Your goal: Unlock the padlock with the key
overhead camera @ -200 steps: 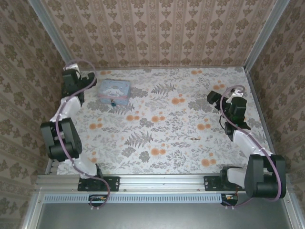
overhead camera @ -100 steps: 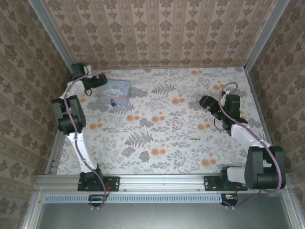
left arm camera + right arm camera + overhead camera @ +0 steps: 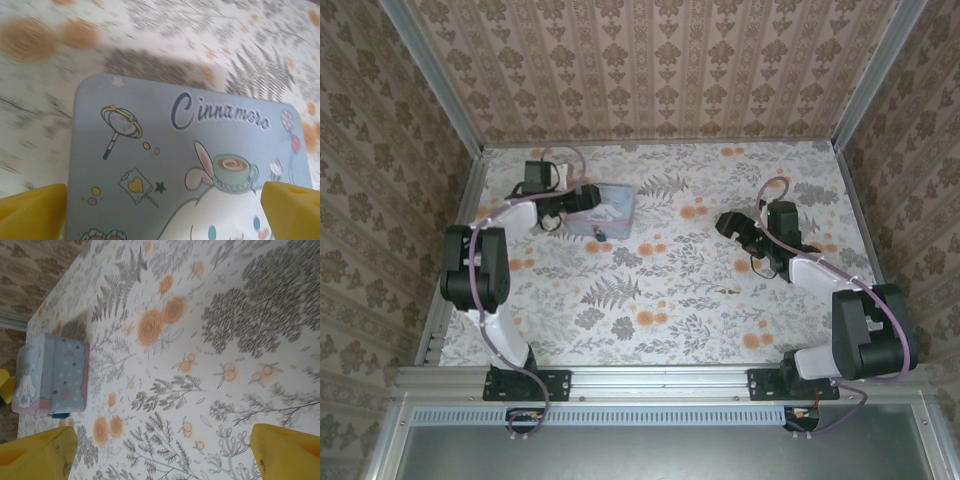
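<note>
Swinging in from 9 o'clock, the left gripper (image 3: 588,198) has pushed the Cinnamoroll tin (image 3: 612,212) toward centre and straddles its lid, wide open and holding nothing, likely to steady it. The padlock (image 3: 599,235) hangs at the tin's 6 o'clock side. The right gripper (image 3: 727,224), spread and empty, faces it from 3 o'clock.

Left arm reaches to far-left area, elbow folded, forearm turned inward. Left hand (image 3: 584,197) low, yellow fingertips (image 3: 34,212) spread wide. Right arm stretched forward, angled left; right hand (image 3: 728,222) with fingers (image 3: 37,452) wide apart.
</note>
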Action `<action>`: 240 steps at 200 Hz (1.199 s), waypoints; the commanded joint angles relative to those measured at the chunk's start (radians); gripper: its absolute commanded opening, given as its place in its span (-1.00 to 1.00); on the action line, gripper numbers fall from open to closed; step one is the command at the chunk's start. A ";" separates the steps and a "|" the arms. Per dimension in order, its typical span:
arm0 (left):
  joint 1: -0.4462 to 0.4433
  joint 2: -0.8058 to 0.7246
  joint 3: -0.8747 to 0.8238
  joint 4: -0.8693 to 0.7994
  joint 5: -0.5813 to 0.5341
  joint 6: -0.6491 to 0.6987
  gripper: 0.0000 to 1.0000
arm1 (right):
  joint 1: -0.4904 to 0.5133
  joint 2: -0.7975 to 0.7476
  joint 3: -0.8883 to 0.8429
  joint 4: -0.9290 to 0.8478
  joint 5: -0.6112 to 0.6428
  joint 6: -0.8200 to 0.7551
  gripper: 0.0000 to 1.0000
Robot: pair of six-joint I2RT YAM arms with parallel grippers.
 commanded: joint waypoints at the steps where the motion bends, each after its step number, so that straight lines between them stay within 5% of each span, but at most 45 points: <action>1: -0.088 -0.084 -0.107 0.164 -0.018 -0.121 1.00 | 0.030 0.023 0.003 0.005 -0.019 0.025 0.82; 37: -0.264 -0.149 -0.198 0.215 -0.148 -0.203 1.00 | 0.064 0.023 0.009 -0.007 -0.021 0.023 0.81; 82: -0.266 -0.251 -0.301 0.226 -0.291 -0.285 1.00 | 0.073 0.039 0.044 -0.040 -0.016 0.009 0.81; 154: -0.265 -0.107 -0.136 0.221 -0.167 -0.301 1.00 | 0.111 0.167 0.155 -0.023 -0.031 0.040 0.77; 240: -0.493 -0.044 -0.105 0.289 -0.240 -0.396 1.00 | 0.129 0.172 0.129 -0.006 -0.056 0.050 0.76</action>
